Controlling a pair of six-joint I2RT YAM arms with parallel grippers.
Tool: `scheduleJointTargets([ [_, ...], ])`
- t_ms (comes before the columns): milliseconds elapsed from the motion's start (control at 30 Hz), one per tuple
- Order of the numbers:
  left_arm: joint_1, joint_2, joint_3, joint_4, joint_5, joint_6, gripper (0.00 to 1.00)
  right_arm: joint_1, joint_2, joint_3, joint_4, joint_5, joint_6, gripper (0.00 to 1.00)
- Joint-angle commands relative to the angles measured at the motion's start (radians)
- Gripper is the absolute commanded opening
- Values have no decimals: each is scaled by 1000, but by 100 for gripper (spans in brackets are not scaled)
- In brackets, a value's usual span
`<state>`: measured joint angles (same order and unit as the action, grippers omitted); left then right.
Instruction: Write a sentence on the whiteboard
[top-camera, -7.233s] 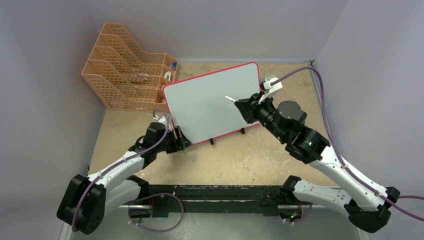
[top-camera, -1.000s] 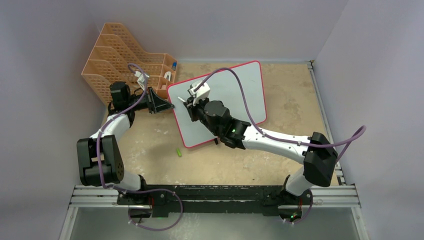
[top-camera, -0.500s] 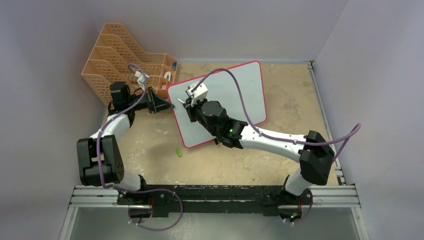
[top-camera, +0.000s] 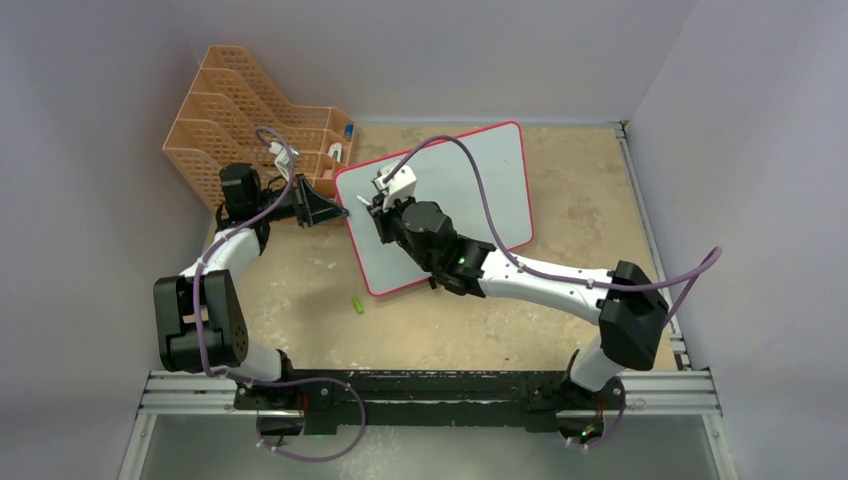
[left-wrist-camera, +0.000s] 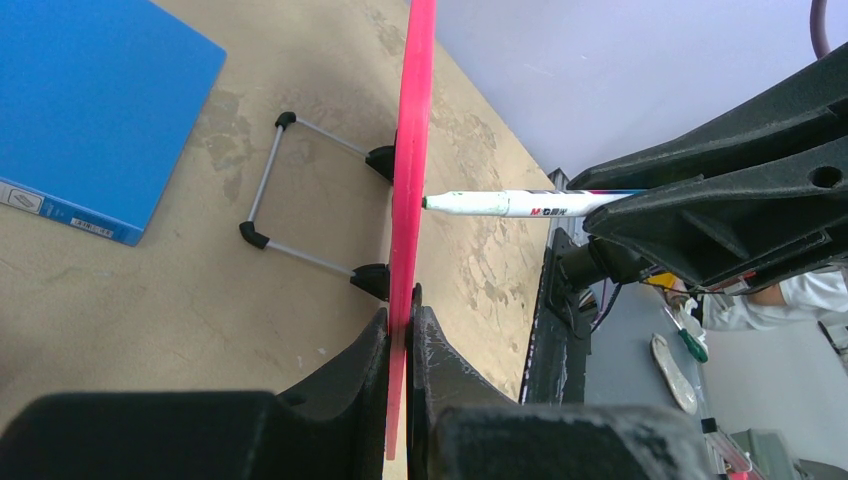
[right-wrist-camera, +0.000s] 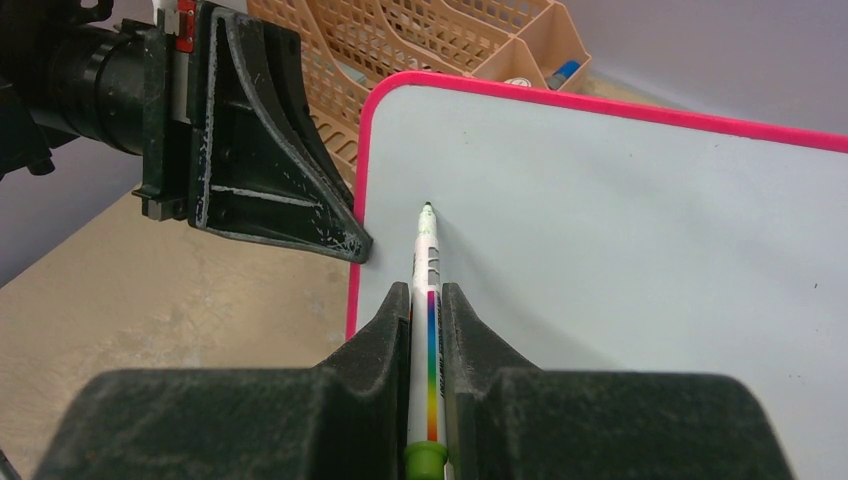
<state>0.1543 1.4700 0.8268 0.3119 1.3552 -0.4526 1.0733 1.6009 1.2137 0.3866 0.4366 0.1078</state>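
Change vs. seven seconds back: the whiteboard stands about where it was, beside the orange file trays, on the table at back centre. Both arms are re-posed. The left gripper, then at the board's near corner, is now on the upper left edge. The right gripper, then at the board's right side, now reaches across the face to the top left. Over the last half second nothing visibly moves.

Judgement: setup is done and the pen sits at the start of a line; writing has not begun.

Left gripper: jaws pressed onto the pink frame, one on each side, bracing the board upright.

Right gripper: pinching the marker by its rainbow-striped barrel, tip forward.

Marker tip: at the board face, just inside the top-left corner. The left wrist view shows the marker meeting the edge line. Cannot tell whether it touches or sits just off.

Board face: pale, clean, a few tiny specks only. No stroke of the sentence is visible yet.

Also noted: wire stand behind the board, blue folder flat beyond it, small green cap loose on the table.
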Motion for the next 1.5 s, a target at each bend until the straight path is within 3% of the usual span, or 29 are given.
scheduleJointTargets([
  [0, -13, 1, 30, 16, 10, 12, 0, 3, 4, 49, 9, 37, 15, 0],
  [1467, -14, -2, 28, 23, 17, 11, 0, 2, -24, 29, -41, 147, 17, 0],
])
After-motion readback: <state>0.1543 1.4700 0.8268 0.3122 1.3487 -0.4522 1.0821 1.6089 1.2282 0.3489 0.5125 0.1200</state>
